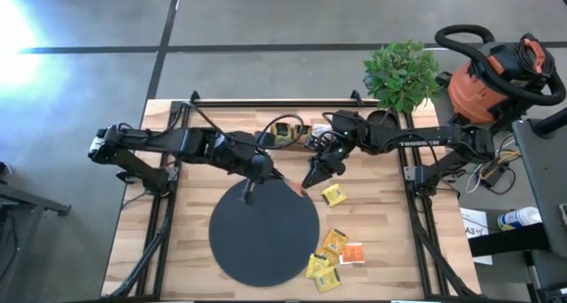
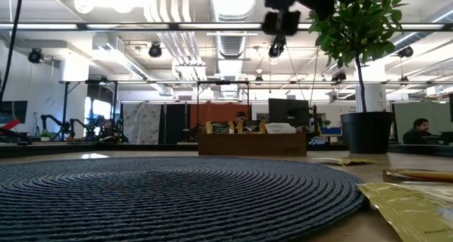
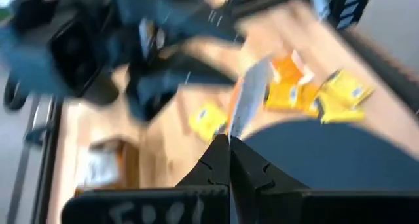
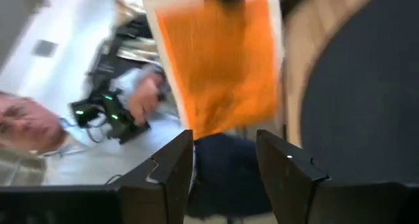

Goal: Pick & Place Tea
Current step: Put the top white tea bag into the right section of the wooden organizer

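Note:
My left gripper (image 1: 276, 174) is over the far rim of the black disc (image 1: 263, 232), shut on an orange-red and white tea sachet (image 1: 295, 187). In the left wrist view this sachet (image 3: 245, 96) shows edge-on. My right gripper (image 1: 312, 177) is open just to the sachet's right. In the right wrist view its fingers (image 4: 173, 168) stand apart below the sachet's orange face (image 4: 219, 67) without touching it. Several yellow sachets (image 1: 334, 195) and one orange-white sachet (image 1: 353, 253) lie flat on the table to the right of the disc. My left gripper pinches the orange-red sachet between its two fingers (image 3: 219, 155) at one edge (image 3: 230, 129). The sachet sticks out past the fingertips, edge-on to the wrist camera. It is lifted clear above the disc's far rim, its free end toward my right gripper.
A brown wooden tray (image 1: 288, 130) holding more sachets stands at the table's far side. A potted plant (image 1: 400, 73) stands at the far right corner. An orange shop vacuum (image 1: 496, 77) is off the table to the right. Bare wood (image 1: 177, 241) lies left of the disc.

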You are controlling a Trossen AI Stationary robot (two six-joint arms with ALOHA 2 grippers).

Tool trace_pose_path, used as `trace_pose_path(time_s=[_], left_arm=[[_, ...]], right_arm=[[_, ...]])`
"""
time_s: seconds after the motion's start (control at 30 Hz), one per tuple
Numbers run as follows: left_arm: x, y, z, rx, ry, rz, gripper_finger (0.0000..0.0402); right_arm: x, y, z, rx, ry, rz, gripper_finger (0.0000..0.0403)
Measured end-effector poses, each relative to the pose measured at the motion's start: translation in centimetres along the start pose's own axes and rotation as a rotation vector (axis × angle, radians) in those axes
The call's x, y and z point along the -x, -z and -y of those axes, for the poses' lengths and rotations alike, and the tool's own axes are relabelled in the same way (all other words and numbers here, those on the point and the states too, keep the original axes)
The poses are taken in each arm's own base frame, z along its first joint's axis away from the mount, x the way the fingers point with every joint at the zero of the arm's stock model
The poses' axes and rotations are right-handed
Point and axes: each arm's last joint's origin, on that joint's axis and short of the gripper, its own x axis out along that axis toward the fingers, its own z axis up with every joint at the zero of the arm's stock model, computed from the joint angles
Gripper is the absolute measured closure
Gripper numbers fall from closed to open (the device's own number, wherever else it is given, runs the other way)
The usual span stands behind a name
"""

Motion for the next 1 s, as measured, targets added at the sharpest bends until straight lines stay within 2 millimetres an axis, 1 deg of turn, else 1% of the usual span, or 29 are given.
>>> trace_pose_path(time_s=[0.07, 0.13, 0.27, 0.4, 0.5, 0.6, 0.67, 0.77, 0.87, 1.0], left_arm=[[0.0, 0.5, -0.2, 0.014, -0.020, -0.054, 0.0401], [0.0, 1.0, -0.6, 0.042, -0.041, -0.093, 0.0401], [0.0, 1.3, -1.7, 0.102, -0.090, -0.096, 0.0401], [-0.2, 1.5, -3.9, 0.154, -0.175, -0.065, 0.0401], [-1.0, 2.5, -6.1, 0.186, -0.231, -0.105, 0.0401], [-2.8, 4.1, -8.2, 0.229, -0.247, -0.175, 0.0401], [-4.2, 5.2, -9.3, 0.246, -0.226, -0.215, 0.0401], [-6.6, 6.3, -10.8, 0.241, -0.202, -0.269, 0.0401], [-9.2, 7.0, -12.2, 0.218, -0.188, -0.323, 0.0401], [-12.0, 6.7, -14.1, 0.203, -0.162, -0.353, 0.0401]], right_arm=[[0.5, 0.6, 0.5, -0.045, 0.064, -0.023, 0.0243], [1.1, 1.5, 1.2, -0.092, 0.172, -0.034, 0.0247], [2.4, 3.9, 2.6, -0.197, 0.481, -0.047, 0.0255], [3.4, 6.4, 3.2, -0.304, 0.805, -0.083, 0.0261], [3.1, 8.1, 2.8, -0.300, 0.945, -0.117, 0.0261], [2.1, 9.6, 1.4, -0.232, 0.982, -0.111, 0.0262], [1.5, 10.6, 0.3, -0.194, 0.991, -0.088, 0.0264], [1.2, 12.1, -1.2, -0.202, 0.999, -0.029, 0.0269], [1.2, 13.0, -2.2, -0.239, 1.016, 0.061, 0.0275], [1.2, 13.8, -2.9, -0.285, 1.029, 0.171, 0.0283]])
